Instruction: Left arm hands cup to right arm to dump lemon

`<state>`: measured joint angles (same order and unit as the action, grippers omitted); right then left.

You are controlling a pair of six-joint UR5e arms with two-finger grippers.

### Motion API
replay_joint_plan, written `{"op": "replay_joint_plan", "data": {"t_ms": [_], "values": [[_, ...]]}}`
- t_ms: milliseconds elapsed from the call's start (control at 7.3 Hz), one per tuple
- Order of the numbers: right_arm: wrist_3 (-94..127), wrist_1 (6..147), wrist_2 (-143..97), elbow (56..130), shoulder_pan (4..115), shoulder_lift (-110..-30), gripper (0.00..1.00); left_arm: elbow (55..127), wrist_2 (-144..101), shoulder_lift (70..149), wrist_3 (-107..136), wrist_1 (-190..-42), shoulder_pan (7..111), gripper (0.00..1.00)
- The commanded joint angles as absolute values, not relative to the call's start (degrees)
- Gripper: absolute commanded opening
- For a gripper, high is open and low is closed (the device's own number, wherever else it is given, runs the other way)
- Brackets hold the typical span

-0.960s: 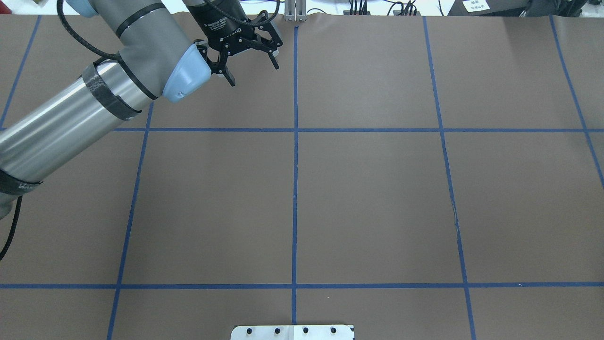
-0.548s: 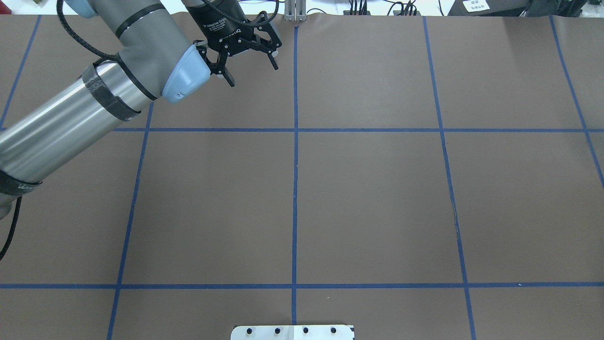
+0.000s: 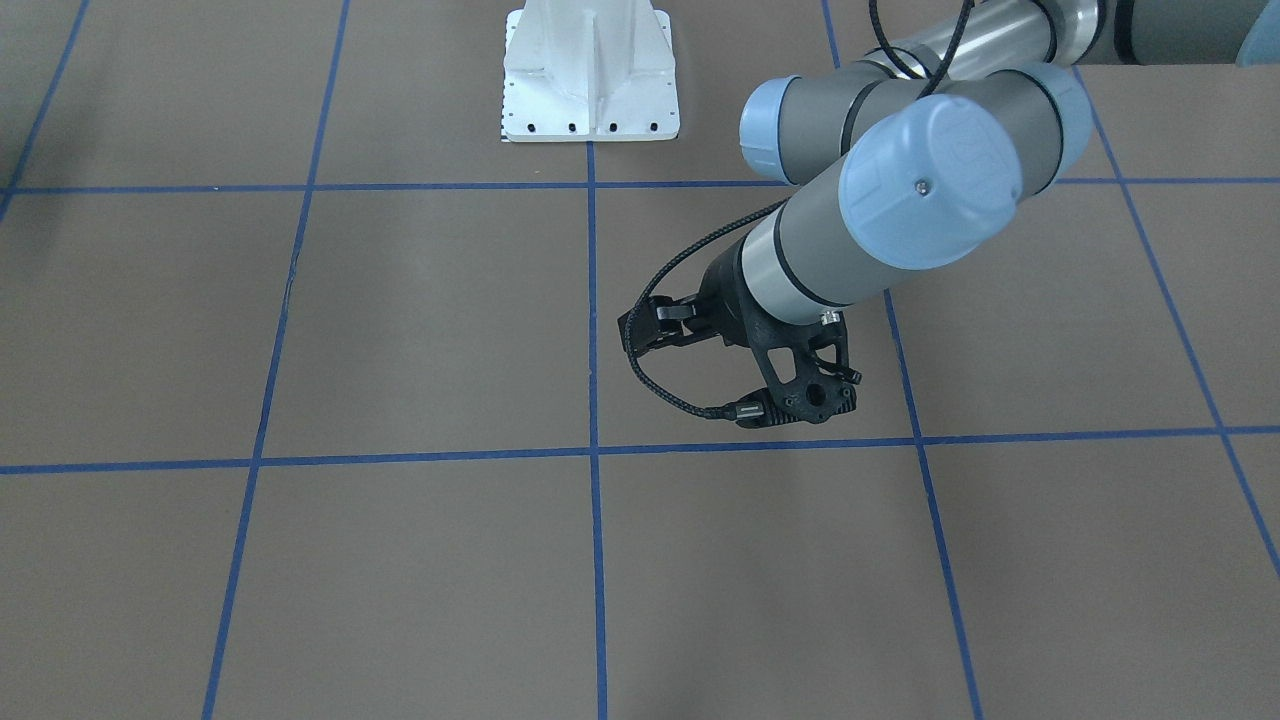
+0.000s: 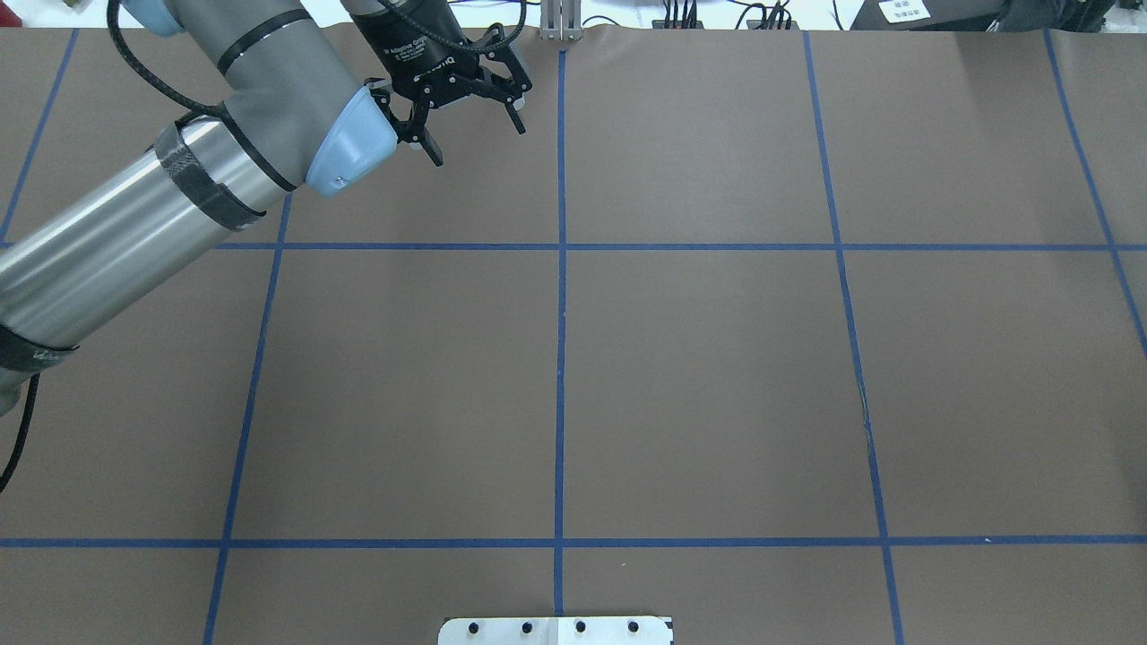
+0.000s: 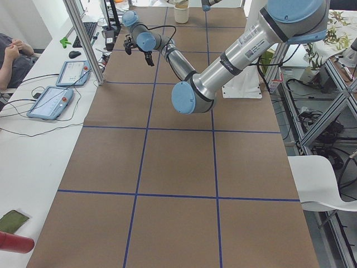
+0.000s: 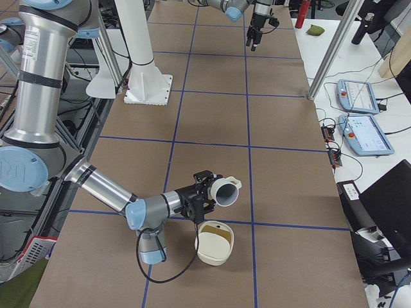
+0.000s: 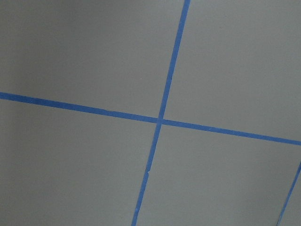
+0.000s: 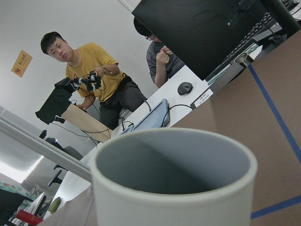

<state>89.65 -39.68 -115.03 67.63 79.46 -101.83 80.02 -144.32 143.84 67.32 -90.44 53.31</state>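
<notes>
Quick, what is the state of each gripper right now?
Left gripper: open, holding nothing.
Right gripper: holding the cup, tipped sideways.

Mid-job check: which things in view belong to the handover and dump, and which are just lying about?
Job: cup, tipped sideways in the right gripper; left gripper, open, empty; likely the off-white bowl by the cup. No lemon discernible.
Lying about: tablets, mouse, red cylinder.
</notes>
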Motion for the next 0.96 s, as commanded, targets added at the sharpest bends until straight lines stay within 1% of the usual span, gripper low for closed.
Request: {"op": "replay_joint_plan", "data": {"t_ms": [0,411,822], "values": [[83.09,-24.33,-116.28,76.08,79.72,-99.07,0.0,80.07,-144.32,143.79,67.24,-90.53,53.52,1.0],[65.28,-4.2,-116.19,84.18,77.36,-94.94,0.0,80.07,-141.44,143.79,64.42,-90.53,53.44,1.0],[50.52,7.18,-111.12,84.9,70.43,-89.14,0.0,79.98,-141.15,143.79,64.42,-91.31,53.44,1.0]]}}
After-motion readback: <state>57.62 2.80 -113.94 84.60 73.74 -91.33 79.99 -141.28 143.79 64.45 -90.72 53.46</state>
